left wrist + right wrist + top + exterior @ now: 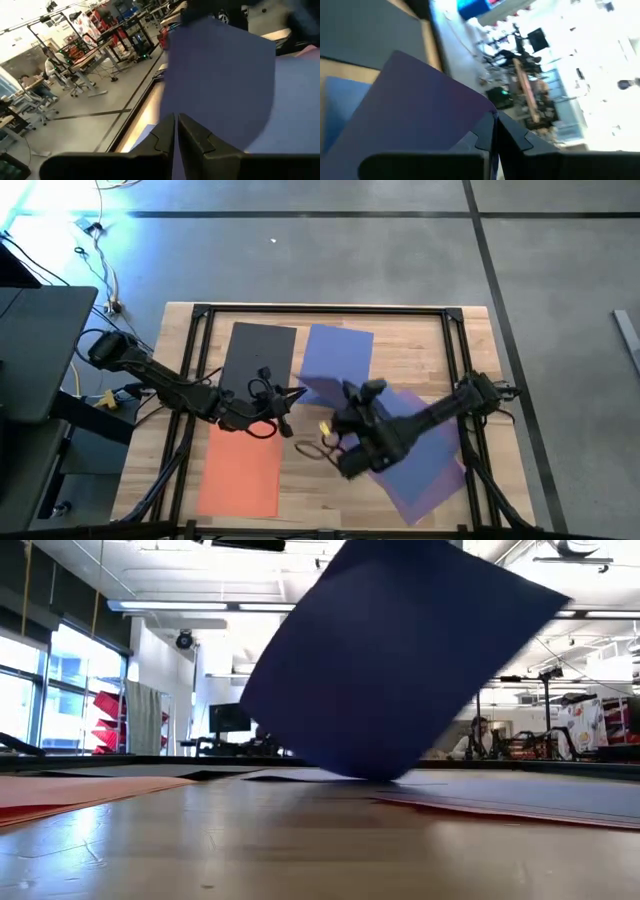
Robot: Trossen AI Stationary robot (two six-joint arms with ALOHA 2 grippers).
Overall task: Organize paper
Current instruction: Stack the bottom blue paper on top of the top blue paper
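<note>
While both arms meet over the middle of the wooden table, a blue sheet is being held up off the surface at a tilt. In the low view it stands on one corner, which touches the sheets lying flat. The right gripper has its fingers clenched on an edge of that blue sheet, you can see the paper pinched right between them in its wrist view. The left gripper looks clamped on the same sheet's edge too, from the other side.

Rest of the paper: the dark grey sheet lies flat toward the far side, another blue sheet sits just beside it, partly under the raised one, and the orange sheet is flat on the near left. A pinkish edge shows under the stack in the low view, can't make out more.

No readable writing, labels or brands on any sheet or on the arms, everything's plain.
</note>
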